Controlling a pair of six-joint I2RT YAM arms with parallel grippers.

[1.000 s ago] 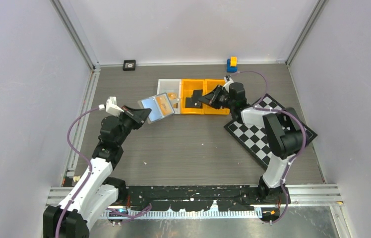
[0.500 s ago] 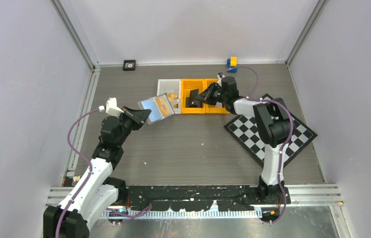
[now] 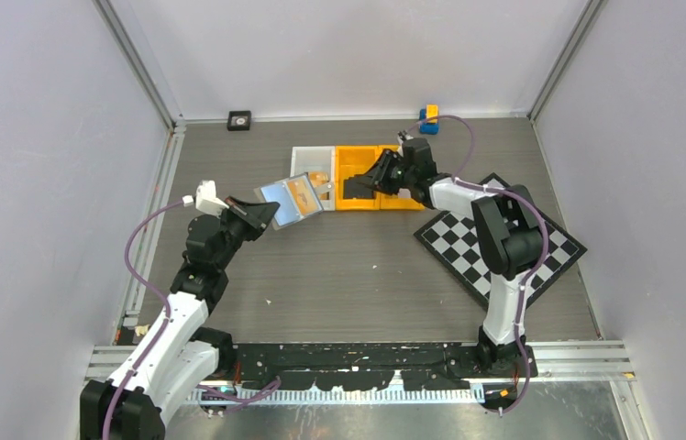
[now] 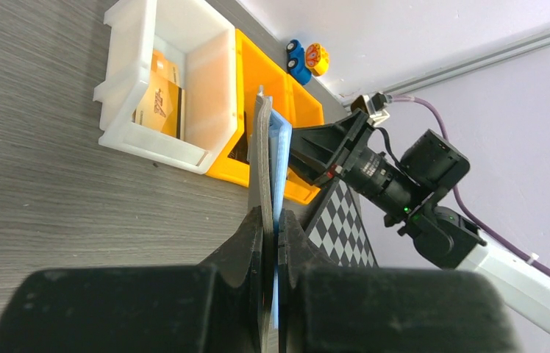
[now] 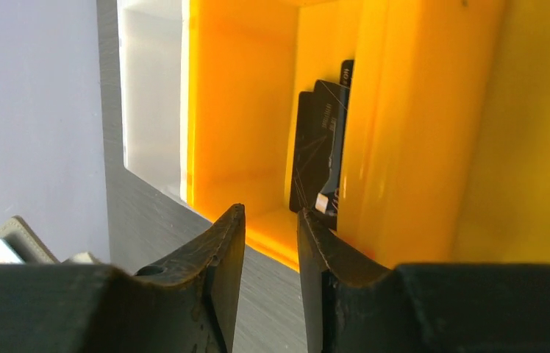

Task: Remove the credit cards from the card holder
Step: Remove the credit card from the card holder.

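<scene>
Here, left tool (image 4: 270,224) pinches card holder (image 4: 260,158) (right tool (image 5: 270,217) gapes).

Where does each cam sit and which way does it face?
Top external: above and behind the robot, looking down at the table; left arm and right arm show whole.
Left wrist: looks past the left pincer, shut on the card holder, toward the white bin and right arm.
Right wrist: looks between the open right pincer into the orange bin holding black credit cards.
Shared: both wrist views show the orange bin and white bin.
</scene>
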